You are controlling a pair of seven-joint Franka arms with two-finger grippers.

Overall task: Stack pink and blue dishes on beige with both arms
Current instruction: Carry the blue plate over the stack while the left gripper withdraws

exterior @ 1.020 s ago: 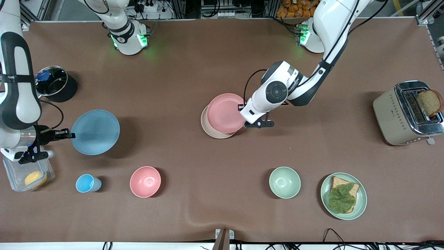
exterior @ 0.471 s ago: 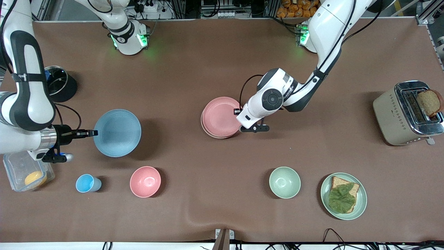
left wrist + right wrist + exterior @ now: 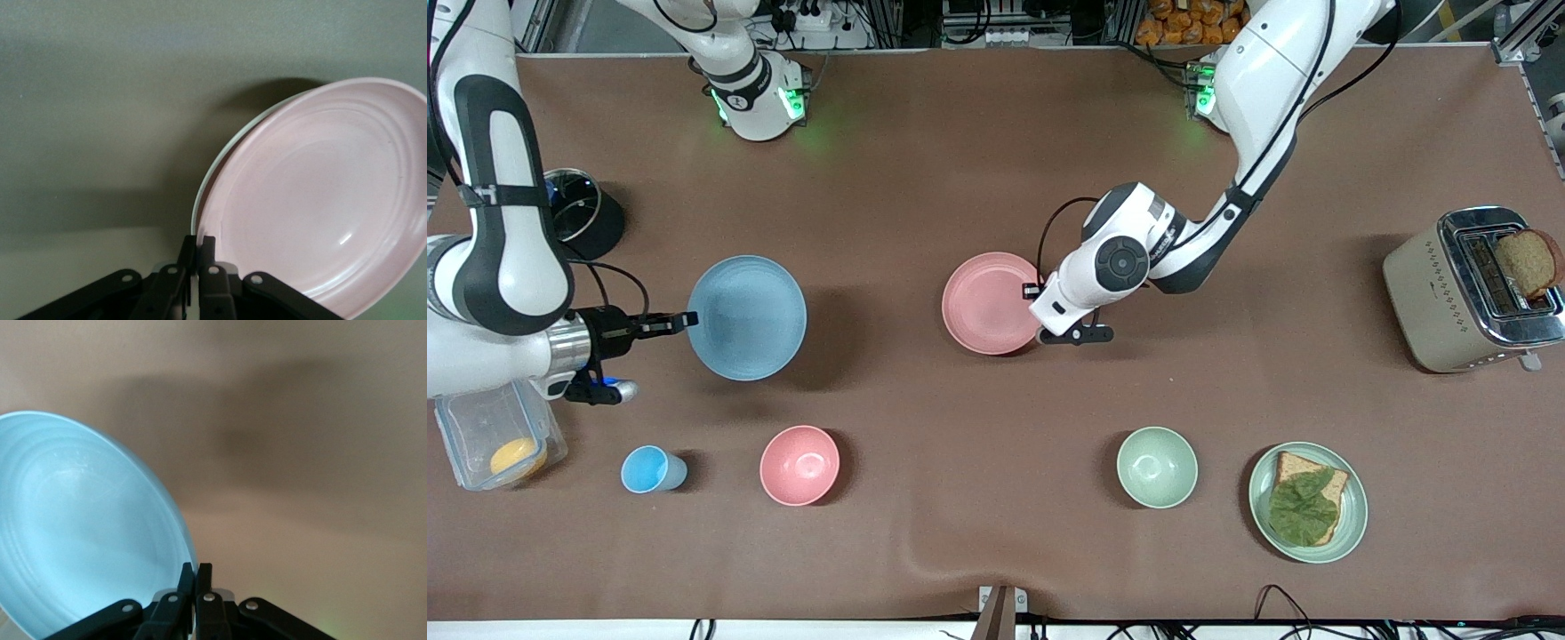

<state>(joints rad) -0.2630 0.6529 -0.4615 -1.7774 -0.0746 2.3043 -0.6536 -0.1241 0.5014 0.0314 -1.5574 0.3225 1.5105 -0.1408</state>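
Observation:
The pink plate hangs just above the beige plate and covers it almost fully in the front view. Only a thin pale edge of the beige plate shows beside the pink plate in the left wrist view. My left gripper is shut on the pink plate's rim, on the side toward the left arm's end. The blue plate hangs over the table between the pink plate and the right arm's end. My right gripper is shut on its rim.
A blue cup, a pink bowl, a green bowl and a green plate with toast line the near side. A black pot and a clear container stand at the right arm's end, a toaster at the left arm's.
My right gripper has carried the blue plate from the right arm's end toward the middle. My left gripper has brought the pink plate down squarely over the beige plate, hiding it.

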